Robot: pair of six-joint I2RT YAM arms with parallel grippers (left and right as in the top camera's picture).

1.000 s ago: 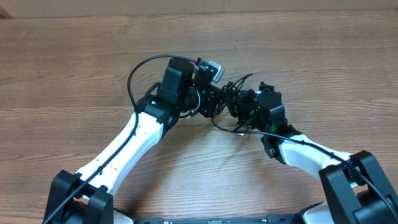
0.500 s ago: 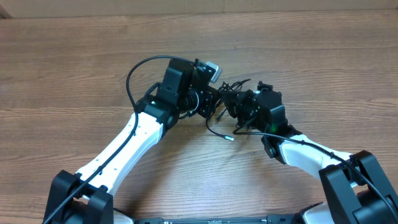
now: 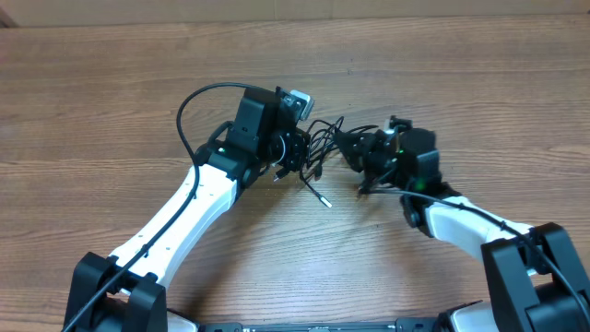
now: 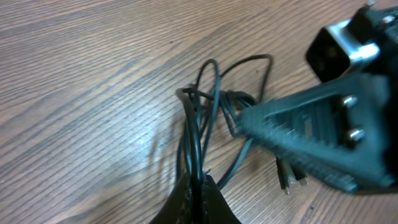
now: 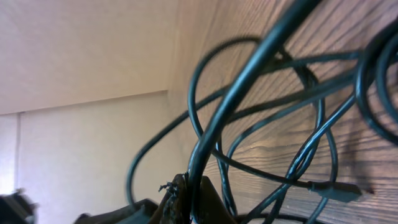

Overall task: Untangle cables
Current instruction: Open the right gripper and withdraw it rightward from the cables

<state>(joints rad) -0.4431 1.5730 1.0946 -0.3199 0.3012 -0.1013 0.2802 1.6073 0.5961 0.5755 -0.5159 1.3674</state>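
Brown wood-grain tabletop (image 3: 479,83) lies bare toward nine, twelve and three o'clock, so both arms have room to draw apart. Near its middle, a knot of thin black plug-ended cables (image 3: 322,140) stretches between the left gripper (image 4: 200,190), pinched tight on several strands, and the right gripper (image 5: 186,194), pinched on one. I judge this the pulling-apart step. Next, widen the gap steadily, minding the loose plug end (image 3: 326,200) at six o'clock.

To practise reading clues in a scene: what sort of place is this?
Likely a robotics lab bench: a white robot left arm and right arm meet over a tangle of thin black cables on a wooden table, with a plain wall beyond.
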